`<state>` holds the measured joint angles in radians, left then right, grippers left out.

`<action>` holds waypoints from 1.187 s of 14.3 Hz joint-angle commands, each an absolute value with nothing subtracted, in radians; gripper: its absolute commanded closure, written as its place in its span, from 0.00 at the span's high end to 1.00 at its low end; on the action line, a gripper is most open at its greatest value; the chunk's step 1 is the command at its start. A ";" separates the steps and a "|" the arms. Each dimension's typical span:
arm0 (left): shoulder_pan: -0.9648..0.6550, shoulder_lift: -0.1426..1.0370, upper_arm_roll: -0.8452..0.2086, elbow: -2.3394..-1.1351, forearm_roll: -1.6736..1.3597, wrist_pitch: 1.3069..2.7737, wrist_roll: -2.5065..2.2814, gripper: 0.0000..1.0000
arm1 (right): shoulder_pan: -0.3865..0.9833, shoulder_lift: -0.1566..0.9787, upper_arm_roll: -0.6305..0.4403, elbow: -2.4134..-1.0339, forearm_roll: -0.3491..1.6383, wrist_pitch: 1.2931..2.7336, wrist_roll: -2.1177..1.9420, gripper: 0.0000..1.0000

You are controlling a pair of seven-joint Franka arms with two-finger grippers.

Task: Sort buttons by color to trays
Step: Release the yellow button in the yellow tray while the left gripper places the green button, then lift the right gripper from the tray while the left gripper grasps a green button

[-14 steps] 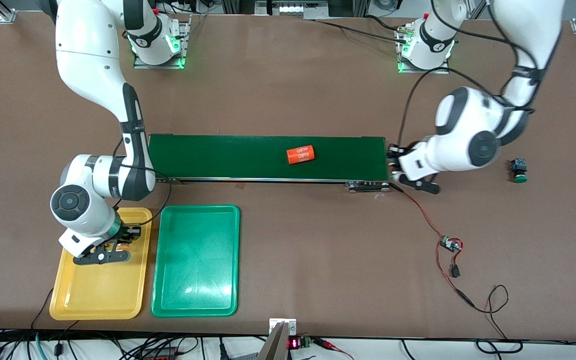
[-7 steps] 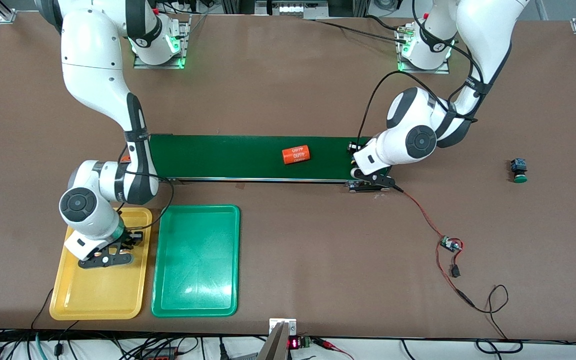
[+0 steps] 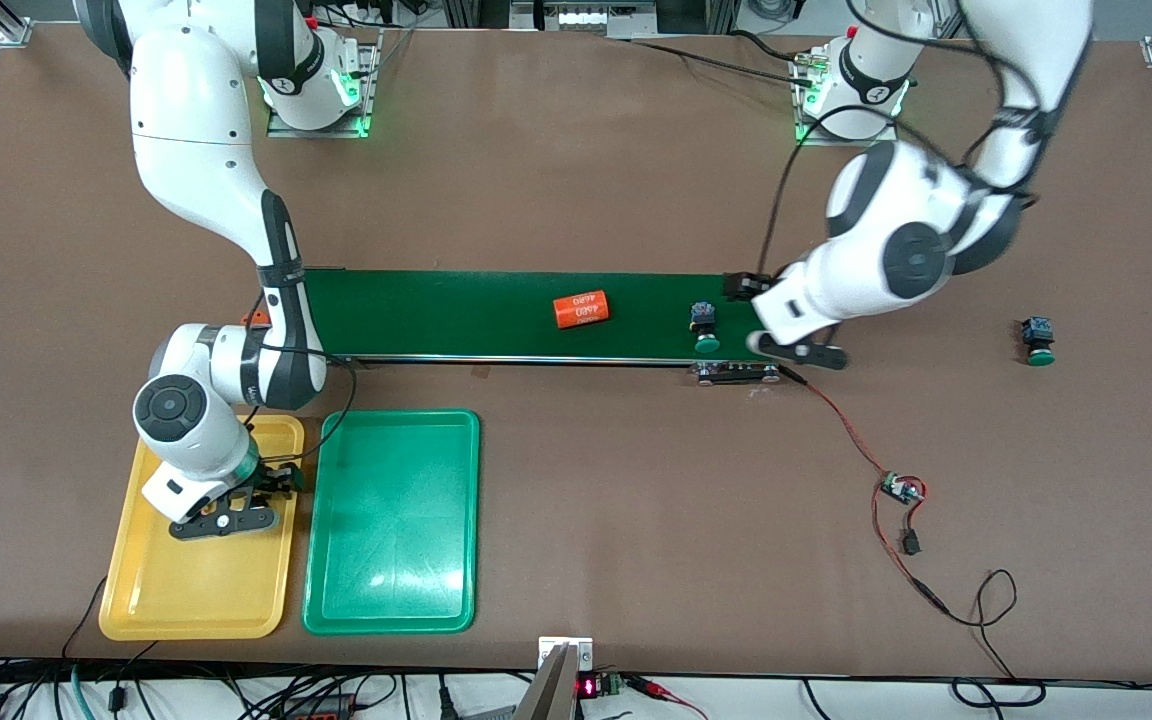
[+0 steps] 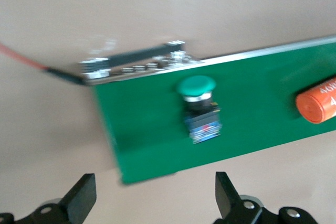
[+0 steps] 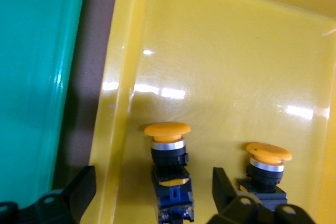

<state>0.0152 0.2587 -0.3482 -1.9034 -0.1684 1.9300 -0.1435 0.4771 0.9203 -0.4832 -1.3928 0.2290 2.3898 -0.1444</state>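
The right gripper (image 3: 226, 520) hangs low over the yellow tray (image 3: 186, 600), at about eight o'clock on the table in the front view. Its fingers are hard to read from here. The left gripper (image 3: 801, 350) is over the three o'clock end of the conveyor belt (image 3: 436, 315).

This view shows two trays. The green tray (image 3: 391, 590) lies just beside the yellow one, on its three o'clock side, and holds nothing. Two green-capped buttons are in sight. The belt button (image 3: 704, 328) sits on the belt near the left gripper. The table button (image 3: 1037, 340) rests on the bare table (image 3: 586, 180), well apart at three o'clock from the belt's end. One orange cylinder (image 3: 579, 310) lies on its side near the belt's middle.

In the left wrist view, the left gripper (image 4: 152, 203) is spread wide with nothing between its fingers (image 4: 81, 200). One belt button (image 4: 199, 108) lies on its side on the conveyor belt (image 4: 252, 93), apart from the fingers. An end of the orange cylinder (image 4: 317, 103) shows farther along the belt.

In the right wrist view, the right gripper (image 5: 152, 198) is also spread wide and pinches nothing. Two yellow-capped buttons lie in the yellow tray (image 5: 226, 51). The first yellow button (image 5: 168, 150) is between the parted fingers and the second yellow button (image 5: 268, 163) is just beside it. An edge of the green tray (image 5: 37, 51) shows alongside.
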 commanded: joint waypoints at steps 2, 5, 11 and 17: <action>0.025 0.249 -0.218 -1.852 -0.027 1.856 -0.126 1.00 | 0.475 0.819 -0.476 -1.381 0.276 2.234 -0.147 1.00; 0.034 0.264 -0.123 -1.858 0.127 1.859 -0.123 1.00 | 0.514 0.712 -0.477 -1.382 0.310 2.094 -0.109 1.00; 0.147 0.356 0.008 -1.881 0.199 1.909 0.162 1.00 | 0.601 0.578 -0.477 -1.381 0.308 1.945 0.006 1.00; 0.236 0.376 0.126 -2.046 0.199 2.237 0.389 1.00 | 0.667 0.534 -0.483 -1.381 0.299 1.887 0.166 1.00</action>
